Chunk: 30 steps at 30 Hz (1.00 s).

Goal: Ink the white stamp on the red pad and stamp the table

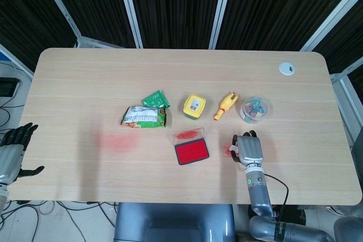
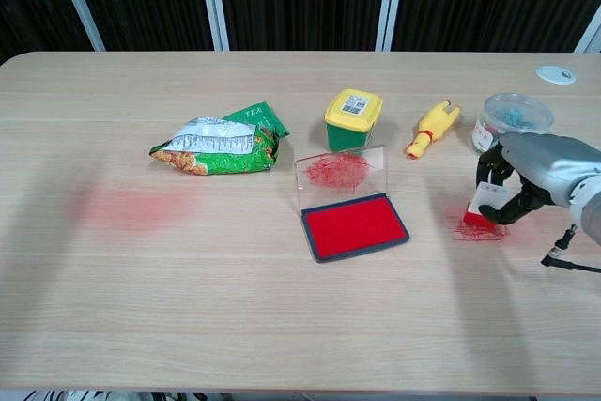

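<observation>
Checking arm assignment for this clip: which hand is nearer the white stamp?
Right. The right hand holds the white stamp on the table; the left hand is over the table's far left edge.

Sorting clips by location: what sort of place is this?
Probably a robot lab or test room: a bare wooden table with a cable port, dark slatted panels behind, loose cables on the floor.
</observation>
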Each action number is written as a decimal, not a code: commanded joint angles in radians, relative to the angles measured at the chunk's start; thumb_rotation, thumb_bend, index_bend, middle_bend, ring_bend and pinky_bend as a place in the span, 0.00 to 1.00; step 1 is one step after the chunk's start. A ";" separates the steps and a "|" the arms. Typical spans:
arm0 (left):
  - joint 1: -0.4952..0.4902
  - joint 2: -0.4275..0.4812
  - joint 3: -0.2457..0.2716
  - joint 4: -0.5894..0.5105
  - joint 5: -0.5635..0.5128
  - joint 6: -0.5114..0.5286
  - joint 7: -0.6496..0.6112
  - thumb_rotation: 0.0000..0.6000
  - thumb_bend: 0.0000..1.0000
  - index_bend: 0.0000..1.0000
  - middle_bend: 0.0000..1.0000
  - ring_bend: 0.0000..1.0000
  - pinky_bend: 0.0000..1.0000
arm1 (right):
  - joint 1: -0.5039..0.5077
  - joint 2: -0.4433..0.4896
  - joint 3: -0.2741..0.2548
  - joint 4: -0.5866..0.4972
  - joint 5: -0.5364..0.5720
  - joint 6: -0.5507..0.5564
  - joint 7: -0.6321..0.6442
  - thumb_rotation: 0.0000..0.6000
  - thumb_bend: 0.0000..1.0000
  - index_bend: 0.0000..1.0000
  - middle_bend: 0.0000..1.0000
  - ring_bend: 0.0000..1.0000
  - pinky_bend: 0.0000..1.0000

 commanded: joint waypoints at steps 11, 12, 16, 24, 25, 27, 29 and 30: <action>0.002 0.001 0.002 -0.001 0.007 0.006 -0.001 1.00 0.00 0.00 0.00 0.00 0.00 | 0.011 0.066 -0.019 -0.154 -0.107 -0.013 0.030 1.00 0.54 0.75 0.65 0.30 0.17; 0.003 0.001 0.002 -0.001 0.008 0.007 -0.001 1.00 0.00 0.00 0.00 0.00 0.00 | 0.013 0.064 -0.018 -0.159 -0.108 -0.014 0.029 1.00 0.54 0.75 0.65 0.30 0.17; 0.002 0.000 0.002 0.000 0.009 0.007 -0.002 1.00 0.00 0.00 0.00 0.00 0.00 | 0.024 0.044 -0.018 -0.169 -0.107 -0.014 0.010 1.00 0.54 0.75 0.65 0.30 0.17; 0.000 0.002 0.001 0.001 0.007 0.002 -0.008 1.00 0.00 0.00 0.00 0.00 0.00 | 0.060 -0.019 -0.001 -0.159 -0.098 -0.014 -0.037 1.00 0.54 0.75 0.65 0.30 0.17; 0.000 0.002 0.001 0.001 0.007 0.001 -0.009 1.00 0.00 0.00 0.00 0.00 0.00 | 0.067 -0.030 0.003 -0.156 -0.095 -0.014 -0.044 1.00 0.54 0.75 0.65 0.30 0.17; -0.001 0.002 0.001 0.001 0.006 -0.001 -0.011 1.00 0.00 0.00 0.00 0.00 0.00 | 0.077 -0.045 0.009 -0.151 -0.089 -0.014 -0.055 1.00 0.54 0.75 0.65 0.30 0.17; -0.002 0.003 0.000 0.001 0.005 -0.003 -0.012 1.00 0.00 0.00 0.00 0.00 0.00 | 0.086 -0.062 0.016 -0.145 -0.083 -0.015 -0.063 1.00 0.54 0.75 0.65 0.30 0.17; -0.002 0.004 0.001 0.000 0.005 -0.004 -0.014 1.00 0.00 0.00 0.00 0.00 0.00 | 0.091 -0.072 0.019 -0.140 -0.078 -0.016 -0.066 1.00 0.54 0.75 0.65 0.30 0.17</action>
